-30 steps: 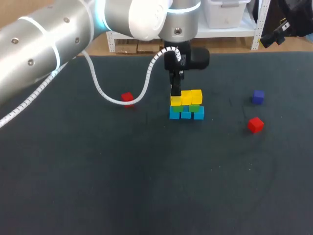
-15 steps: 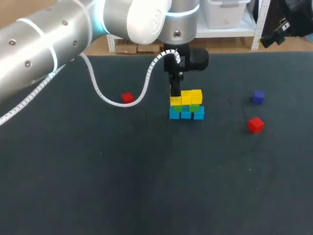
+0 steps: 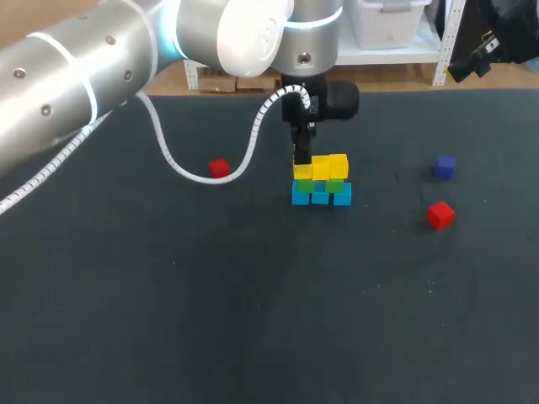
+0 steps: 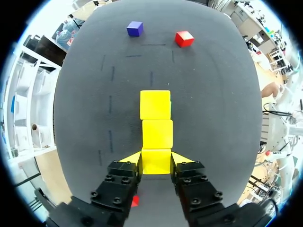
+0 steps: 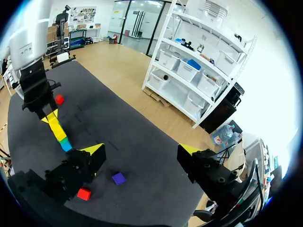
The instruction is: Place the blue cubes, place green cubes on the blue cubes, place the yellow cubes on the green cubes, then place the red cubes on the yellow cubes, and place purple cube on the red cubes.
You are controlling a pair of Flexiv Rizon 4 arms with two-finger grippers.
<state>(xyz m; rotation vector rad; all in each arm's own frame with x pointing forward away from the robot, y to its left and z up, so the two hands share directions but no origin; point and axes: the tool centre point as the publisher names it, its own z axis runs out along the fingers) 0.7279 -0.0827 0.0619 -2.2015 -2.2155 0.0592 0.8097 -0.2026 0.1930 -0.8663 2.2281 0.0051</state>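
Nearest on the worktop [image 3: 253, 320]: right red cube [image 3: 439, 215], sitting alone, well apart from the stack.

Mid-worktop is the stack: three blue cubes [image 3: 320, 196] in a row at the base, green cubes [image 3: 334, 185] on them, three yellow cubes [image 3: 328, 166] in a row on top.

Left end effector [image 4: 156, 160] comes straight down on the stack's left end. Its fingers sit narrowly apart, one yellow tip against each side of the end yellow cube [image 4: 156, 163], so it is closed on that cube. The cube sits in line with the other two yellows, touching its neighbour.

Further back: left red cube [image 3: 219, 168] beside the left arm's cable, and the purple cube [image 3: 445, 166] at far right, just behind the right red cube.

Right end effector [image 5: 141, 151] is spread wide, holds nothing, and sits above the worktop well apart from the stack.
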